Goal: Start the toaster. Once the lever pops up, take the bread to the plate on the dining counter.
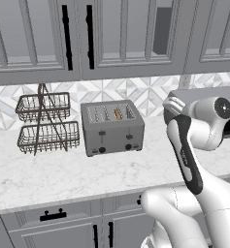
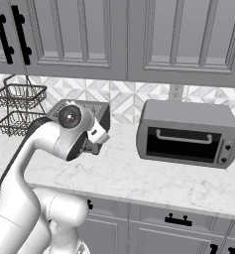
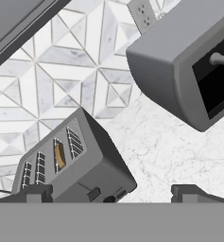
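The grey four-slot toaster (image 1: pixel 111 128) stands on the marble kitchen counter (image 1: pixel 58 179) against the tiled wall. A golden-tan slice of bread (image 1: pixel 118 114) sits down in one of its right-hand slots, and in the hand view the bread (image 3: pixel 60 156) shows as a thin edge in the toaster (image 3: pixel 85 165). Both black levers (image 1: pixel 102 132) sit on the front above the knobs. My gripper (image 3: pixel 112 194) is open with nothing between its fingertips (image 3: pixel 38 193). It hovers off the toaster's right side, apart from it. The plate and the dining counter are out of view.
A two-tier wire basket rack (image 1: pixel 46 123) stands left of the toaster. A grey toaster oven (image 2: pixel 188 131) sits on the counter to the right. Upper cabinets (image 1: pixel 111 34) hang above, and a wall outlet (image 3: pixel 142 14) is on the backsplash.
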